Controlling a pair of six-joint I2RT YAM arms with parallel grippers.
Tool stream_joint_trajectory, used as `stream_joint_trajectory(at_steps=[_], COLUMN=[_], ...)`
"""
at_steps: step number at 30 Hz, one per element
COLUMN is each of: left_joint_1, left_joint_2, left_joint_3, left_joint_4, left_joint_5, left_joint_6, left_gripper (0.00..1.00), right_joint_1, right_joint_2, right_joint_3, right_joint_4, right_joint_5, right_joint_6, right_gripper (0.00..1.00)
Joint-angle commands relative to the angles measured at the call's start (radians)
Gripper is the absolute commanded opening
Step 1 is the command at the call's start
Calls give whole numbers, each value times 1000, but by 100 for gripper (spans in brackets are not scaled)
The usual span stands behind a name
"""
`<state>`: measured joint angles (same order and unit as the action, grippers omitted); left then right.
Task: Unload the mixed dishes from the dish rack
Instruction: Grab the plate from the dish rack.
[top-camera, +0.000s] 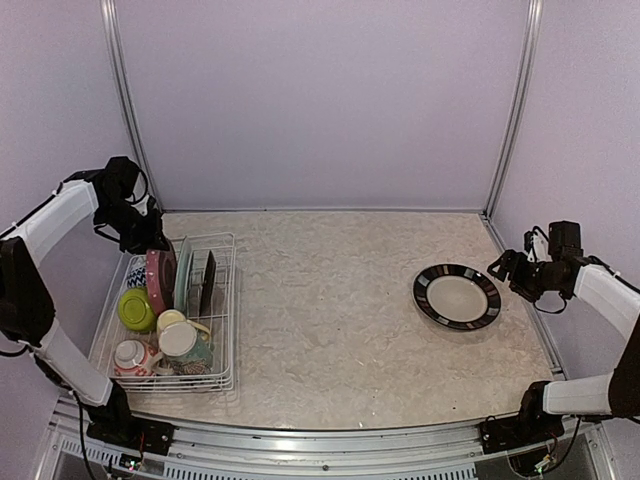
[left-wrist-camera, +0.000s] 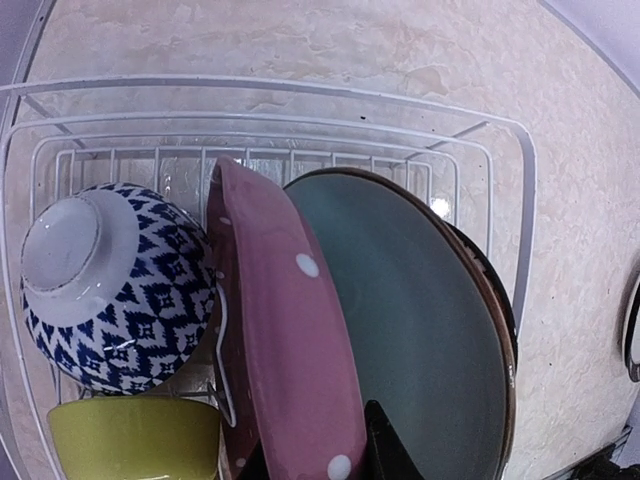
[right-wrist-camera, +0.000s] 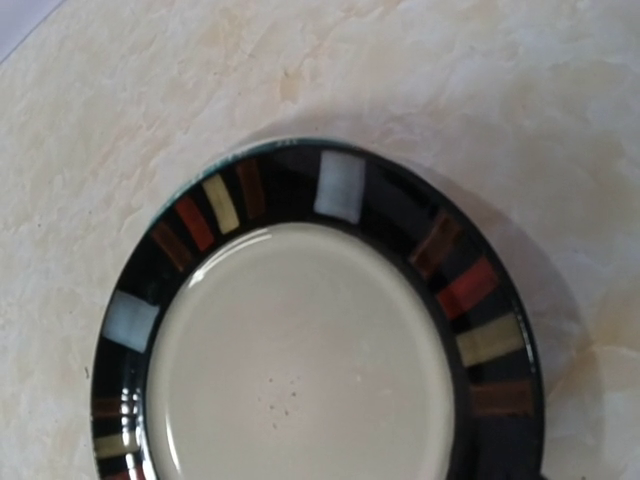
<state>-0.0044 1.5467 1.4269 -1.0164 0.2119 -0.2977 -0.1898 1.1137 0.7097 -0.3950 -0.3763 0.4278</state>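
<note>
— top external first: where is the dish rack (top-camera: 232, 310)?
— at the left of the surface (top-camera: 330, 300), loaded. your left claw (top-camera: 150, 240) hangs over its far end.
— and the left wrist view?
— a dark finger (left-wrist-camera: 388, 450) sits between the pink dotted plate (left-wrist-camera: 290, 330) and the teal plate (left-wrist-camera: 420, 330). the claw seems to straddle the pink rim, but you cannot tell whether it is clamped.
— the right side?
— the black-rimmed plate (top-camera: 457, 297) lies flat on the surface, well apart from the rack. your right claw (top-camera: 503, 267) hovers just beside its right edge, too small to show whether it is apart or together.
</note>
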Motion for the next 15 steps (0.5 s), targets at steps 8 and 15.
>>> stream_joint_trajectory(at_steps=[8,15], left_joint_1=[27,28], left_joint_2=[-107,-156], left_joint_3=[127,157], left_joint_4=[-62,-76], left_joint_5=[-56,-88], left_joint_6=[-78,-76], left_gripper=[0,0], right_joint_1=[20,30], right_joint_2=[12,11], right_joint_3=[19,24], right_joint_4=[1,2], right_joint_5=[9,13], right_joint_6=[5,3], right_gripper=[81,82])
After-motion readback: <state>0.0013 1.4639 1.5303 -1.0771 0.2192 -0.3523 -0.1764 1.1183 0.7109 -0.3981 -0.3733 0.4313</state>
